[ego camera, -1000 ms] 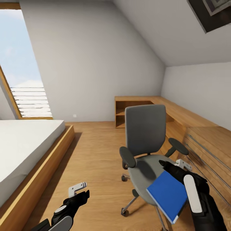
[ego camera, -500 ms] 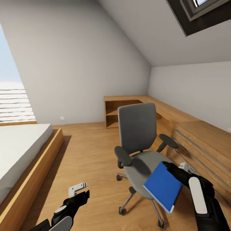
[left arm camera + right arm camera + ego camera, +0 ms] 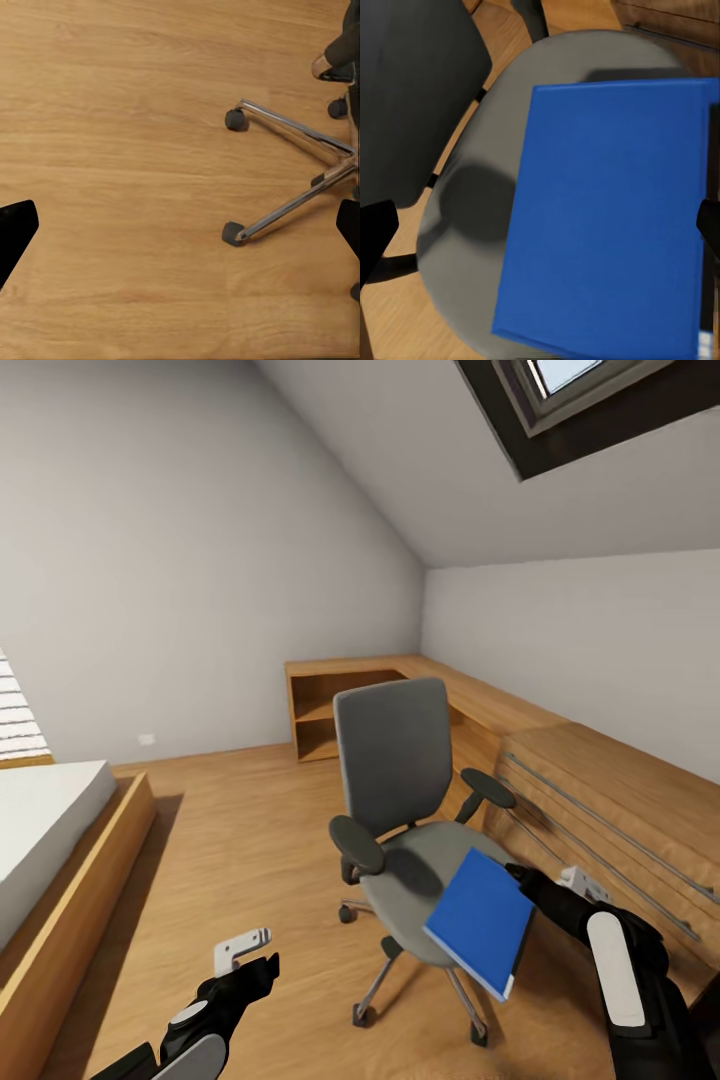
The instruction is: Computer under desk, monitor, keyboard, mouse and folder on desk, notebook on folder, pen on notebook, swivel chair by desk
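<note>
Over swivel chair [image 3: 400, 830], right fingers [image 3: 522, 880] wide open above folder [image 3: 480, 922].

A: Where is the head camera looking?
B: Forward and down, taking in the swivel chair [image 3: 400, 800] from mid-distance.
A: And the wrists?
B: The left is facing the floor [image 3: 112, 150] and chrome base; the right is hovering close over the seat and folder [image 3: 607, 217].

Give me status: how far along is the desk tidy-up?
Early. Done: nothing yet. In hand: the right gripper is empty above the folder on the seat; the left gripper is empty over the floor. Left: placing the folder on the desk, then everything else, none of it in sight.
</note>
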Controlling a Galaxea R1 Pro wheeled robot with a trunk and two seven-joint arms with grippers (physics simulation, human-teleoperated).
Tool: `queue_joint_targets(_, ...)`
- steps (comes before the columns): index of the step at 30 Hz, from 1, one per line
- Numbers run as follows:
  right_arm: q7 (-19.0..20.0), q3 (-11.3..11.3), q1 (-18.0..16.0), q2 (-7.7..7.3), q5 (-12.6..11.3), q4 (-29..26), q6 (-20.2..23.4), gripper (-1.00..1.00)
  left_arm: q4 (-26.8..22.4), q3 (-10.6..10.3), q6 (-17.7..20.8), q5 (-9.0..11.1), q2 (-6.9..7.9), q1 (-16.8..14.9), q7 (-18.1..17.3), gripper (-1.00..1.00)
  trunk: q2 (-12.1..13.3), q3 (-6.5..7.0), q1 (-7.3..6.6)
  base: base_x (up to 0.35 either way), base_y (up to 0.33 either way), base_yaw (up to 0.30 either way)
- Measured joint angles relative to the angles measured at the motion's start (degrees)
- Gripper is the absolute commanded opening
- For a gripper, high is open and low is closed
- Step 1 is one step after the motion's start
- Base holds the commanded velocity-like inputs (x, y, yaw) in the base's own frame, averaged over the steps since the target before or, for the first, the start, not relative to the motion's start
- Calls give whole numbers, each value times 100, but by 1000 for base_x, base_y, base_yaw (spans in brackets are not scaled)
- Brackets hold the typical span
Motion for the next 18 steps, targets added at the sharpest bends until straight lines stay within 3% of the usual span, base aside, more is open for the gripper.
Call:
queue_joint_targets(4,5,0,0,-2,-7,39,0,100,-2,-1,0,-4,0,0,1,100,0,0,0,0,269,-271)
queue_joint_targets(13,3,-1,0,-18,-302,200,-1,100,-2,-1,0,-2,0,0,-3,100,0,-4,0,-5,311,-268)
queue_joint_targets(18,2,1,-1,-4,-381,271,0,100,-2,1,0,3,0,1,-9,100,0,-19,1,-101,184,-118)
